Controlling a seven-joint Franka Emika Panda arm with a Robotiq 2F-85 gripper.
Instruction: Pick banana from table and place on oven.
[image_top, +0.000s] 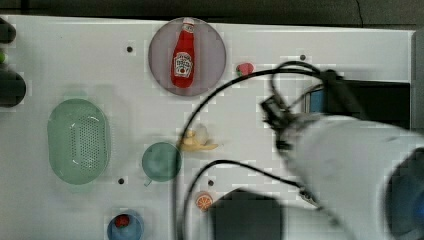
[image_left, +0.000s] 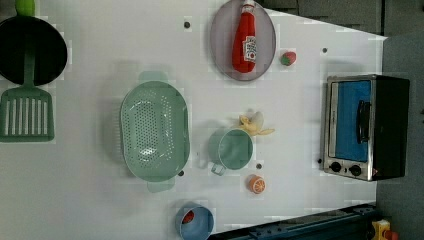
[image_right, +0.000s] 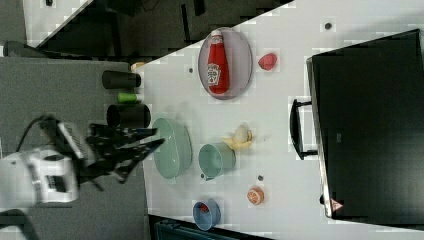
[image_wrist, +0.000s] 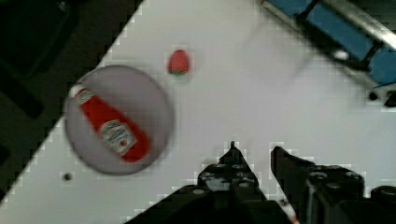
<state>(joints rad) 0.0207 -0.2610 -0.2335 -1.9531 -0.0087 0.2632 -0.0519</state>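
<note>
The banana (image_top: 198, 142) (image_left: 255, 125) (image_right: 240, 138) lies on the white table (image_top: 75, 60), pale yellow with splayed peel, touching nothing but close to a green cup (image_top: 161, 161). The oven (image_left: 365, 127) (image_right: 370, 125) stands at the left view's right, its blue glass door (image_wrist: 355, 37) shut; in the top view my arm covers most of it. My gripper (image_wrist: 254, 151) (image_right: 157, 137) hovers above the table between the plate and the oven, well away from the banana. Its fingers (image_wrist: 232, 150) stand apart with bare table showing between them.
A ketchup bottle (image_top: 183, 55) lies on a grey plate (image_top: 210, 45), with a strawberry (image_top: 244, 68) beside it. A green colander (image_top: 79, 141), an orange slice (image_top: 204, 201), a blue bowl (image_top: 125, 226), a black pan (image_left: 31, 50) and a green spatula (image_left: 26, 116) are also on the table.
</note>
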